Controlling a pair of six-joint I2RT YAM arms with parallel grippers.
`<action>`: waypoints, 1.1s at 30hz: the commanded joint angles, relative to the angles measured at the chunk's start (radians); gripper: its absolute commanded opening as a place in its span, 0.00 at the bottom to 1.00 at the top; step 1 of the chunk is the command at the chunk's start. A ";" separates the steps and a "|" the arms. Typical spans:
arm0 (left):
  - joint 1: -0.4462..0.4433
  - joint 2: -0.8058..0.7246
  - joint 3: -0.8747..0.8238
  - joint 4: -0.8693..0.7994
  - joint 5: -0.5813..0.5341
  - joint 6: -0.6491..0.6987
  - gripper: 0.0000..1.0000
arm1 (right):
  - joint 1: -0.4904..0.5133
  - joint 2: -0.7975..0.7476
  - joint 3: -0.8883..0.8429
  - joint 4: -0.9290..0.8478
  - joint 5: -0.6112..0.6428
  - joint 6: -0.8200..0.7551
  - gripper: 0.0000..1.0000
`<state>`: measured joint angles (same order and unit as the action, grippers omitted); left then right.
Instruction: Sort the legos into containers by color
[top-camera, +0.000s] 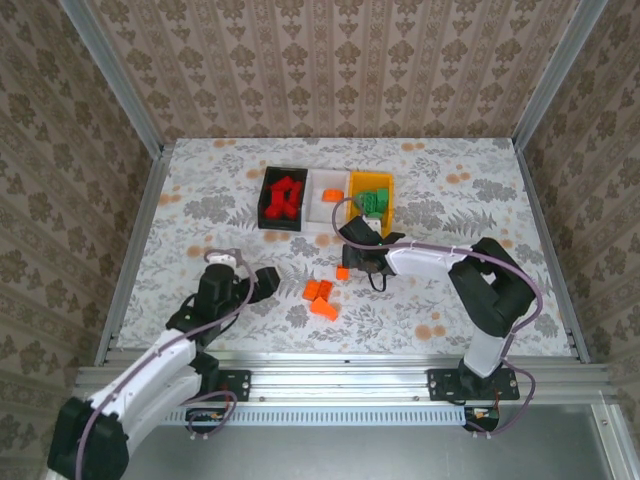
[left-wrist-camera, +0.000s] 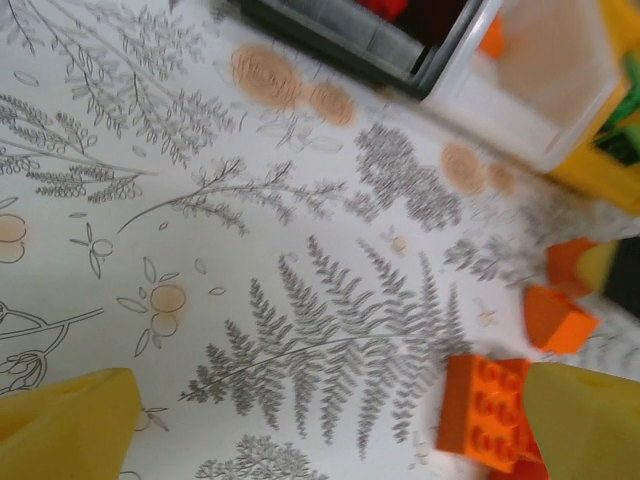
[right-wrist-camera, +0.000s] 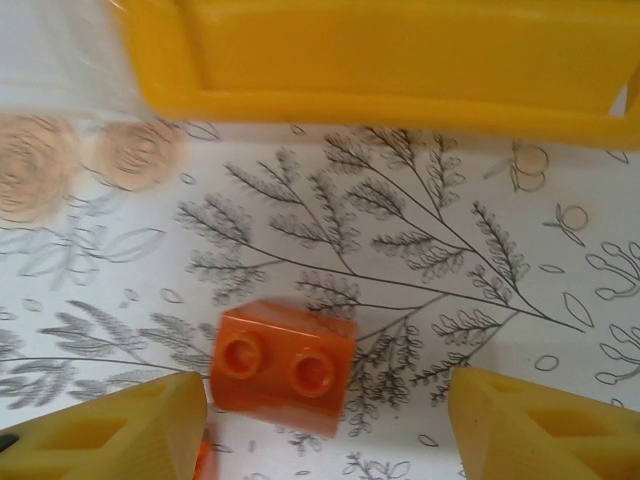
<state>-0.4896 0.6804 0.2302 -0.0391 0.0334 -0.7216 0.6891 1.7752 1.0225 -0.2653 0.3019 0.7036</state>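
Observation:
Three bins stand in a row at the back. The black bin holds red legos, the white bin one orange lego, and the yellow bin green legos. Orange legos lie loose on the table. My right gripper is open low over a two-stud orange brick, which lies between the fingers, nearer the left one. My left gripper is open over bare table, with an orange brick by its right finger.
The yellow bin's wall is just beyond the right gripper's brick. Two more orange bricks lie ahead and to the right of the left gripper. Metal rails and patterned walls enclose the table.

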 joint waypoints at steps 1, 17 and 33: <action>-0.003 -0.135 -0.035 -0.052 -0.009 -0.094 1.00 | -0.011 0.039 0.044 -0.051 0.034 0.018 0.63; -0.001 -0.388 -0.085 -0.235 -0.040 -0.134 1.00 | 0.008 -0.025 0.015 -0.018 0.034 -0.077 0.33; -0.036 -0.009 0.006 -0.017 0.001 -0.177 1.00 | -0.031 0.165 0.540 -0.172 0.006 -0.301 0.34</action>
<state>-0.5125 0.6403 0.1810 -0.1024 0.0135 -0.8841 0.6941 1.8301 1.4742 -0.3492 0.3222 0.4618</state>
